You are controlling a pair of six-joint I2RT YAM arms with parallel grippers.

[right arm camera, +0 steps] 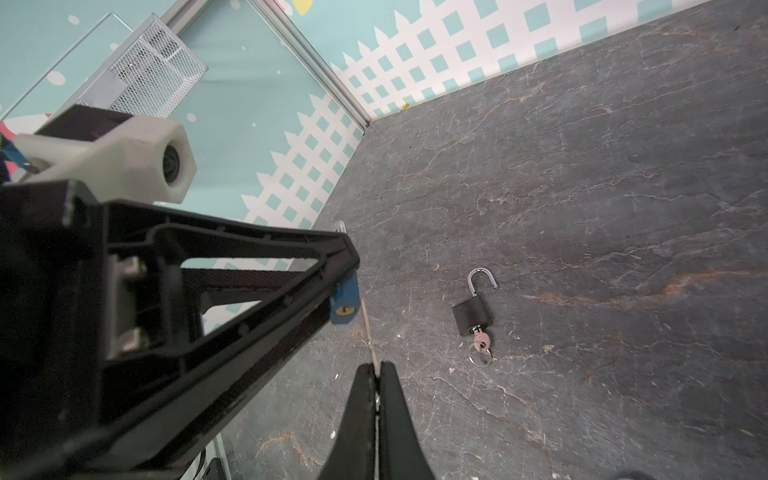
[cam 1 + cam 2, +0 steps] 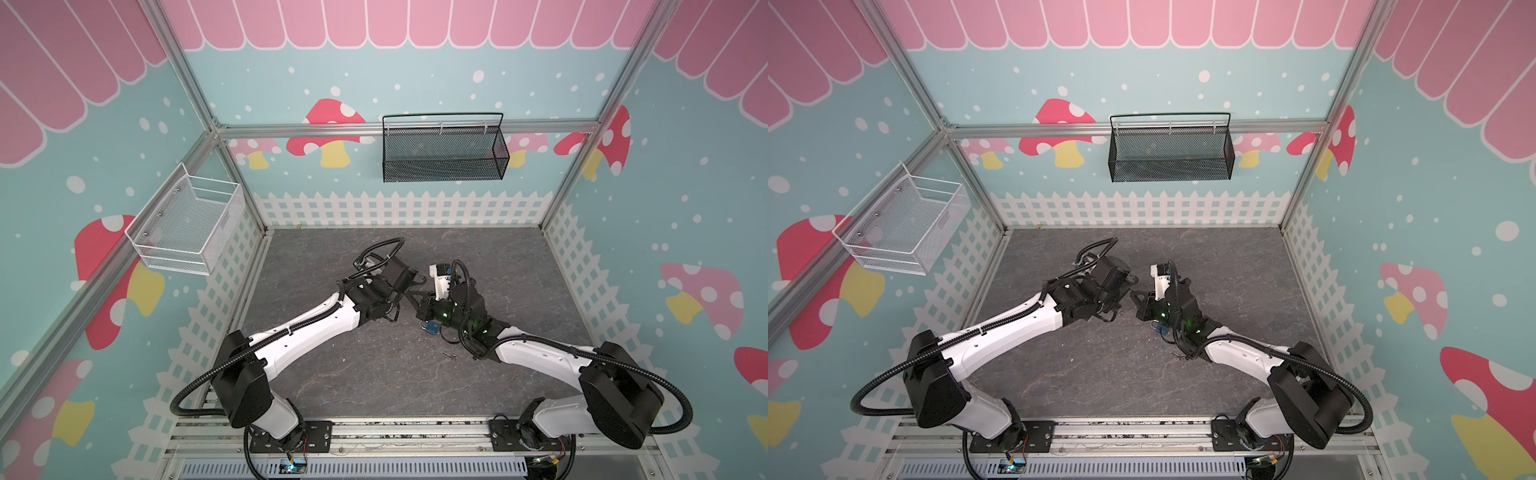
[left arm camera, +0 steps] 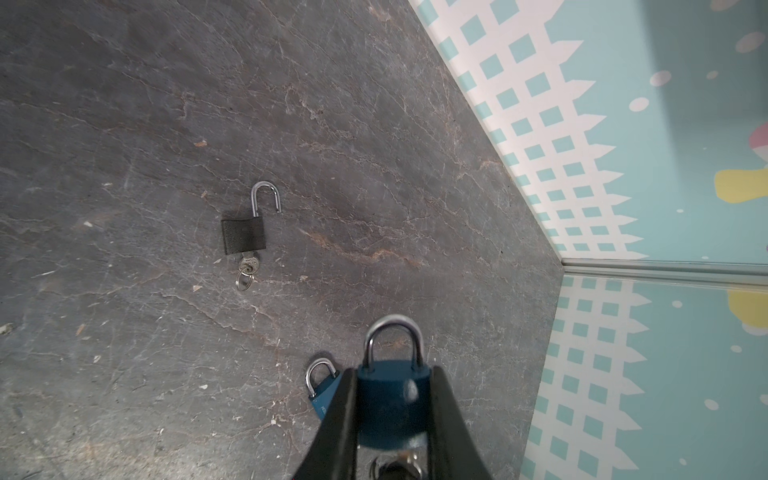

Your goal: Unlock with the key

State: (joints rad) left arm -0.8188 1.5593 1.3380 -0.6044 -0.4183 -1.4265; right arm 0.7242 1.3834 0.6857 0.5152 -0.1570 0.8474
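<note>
Left gripper [image 3: 393,371]: jaws clamped on blue padlock [image 3: 390,399]. Right gripper [image 1: 377,368]: jaws pinching key [image 1: 367,328]. Black padlock [image 1: 473,314]: shackle open, on table [image 1: 582,208].

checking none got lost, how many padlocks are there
3. One blue padlock clamped in the left gripper, a second blue padlock on the table, an open black padlock lying further off. More may be hidden.
</note>
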